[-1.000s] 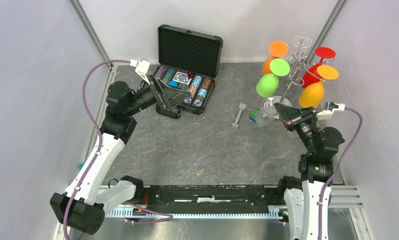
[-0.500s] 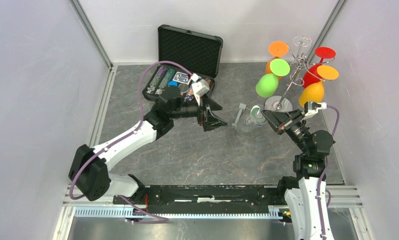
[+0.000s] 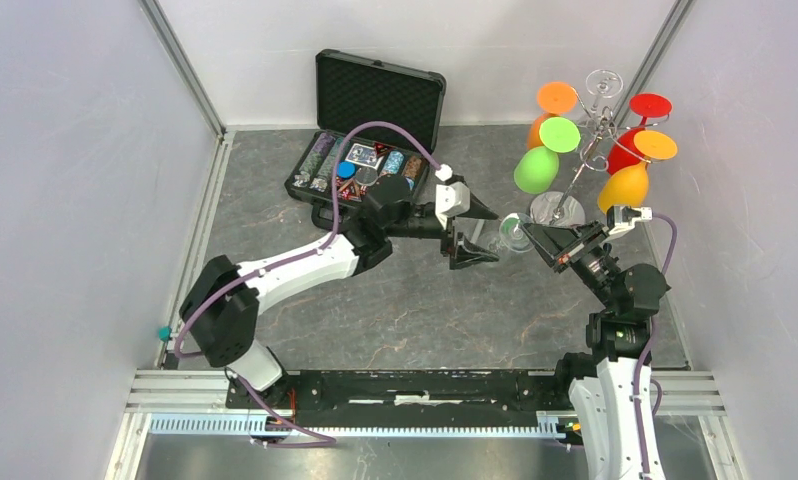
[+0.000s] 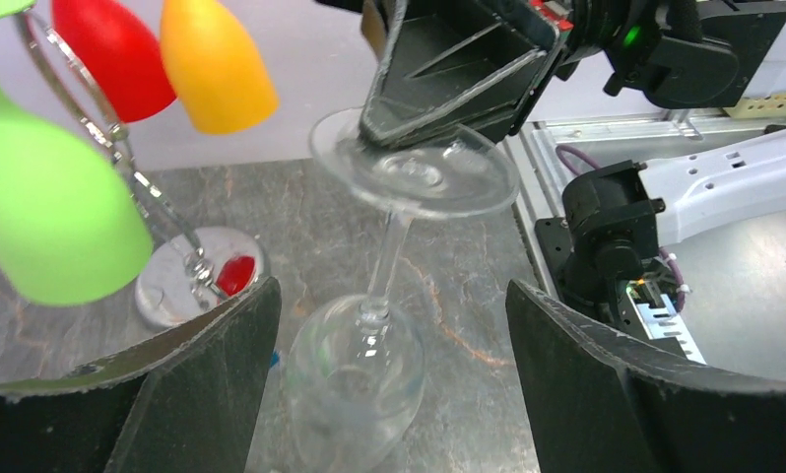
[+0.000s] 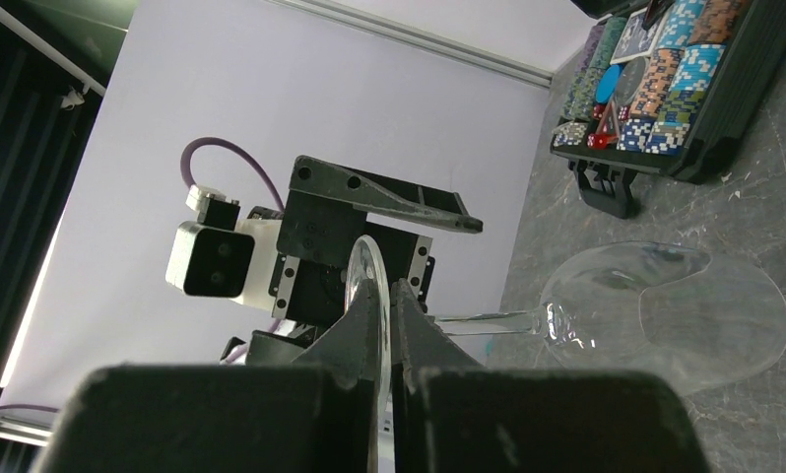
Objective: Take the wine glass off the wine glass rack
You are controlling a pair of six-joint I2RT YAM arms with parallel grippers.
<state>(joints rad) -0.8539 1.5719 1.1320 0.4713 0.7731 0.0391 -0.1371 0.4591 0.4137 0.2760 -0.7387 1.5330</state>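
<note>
Wine glass [image 4: 369, 325], clear, is off the rack [image 3: 581, 168] and hangs tilted with its foot up, near the rack's round base. Right fingers [image 5: 367, 320] are pinched tight on the edge of the foot. Left fingers [image 4: 202, 394] are spread wide, one on each side of the bowl without touching it, high over the bench [image 3: 395, 300].

**Bright Glasses Over Grey Stone**

A clear wine glass [image 4: 369, 355] shows above the grey, pale-veined tabletop [image 3: 405, 300]. The chrome rack [image 3: 558, 209] carries a green glass [image 3: 535, 170], orange glass [image 3: 557, 97], red glass [image 3: 623, 150] and amber glass [image 3: 623, 188]. A black case [image 3: 380, 100] holds multicoloured chips [image 3: 375, 170].
</note>
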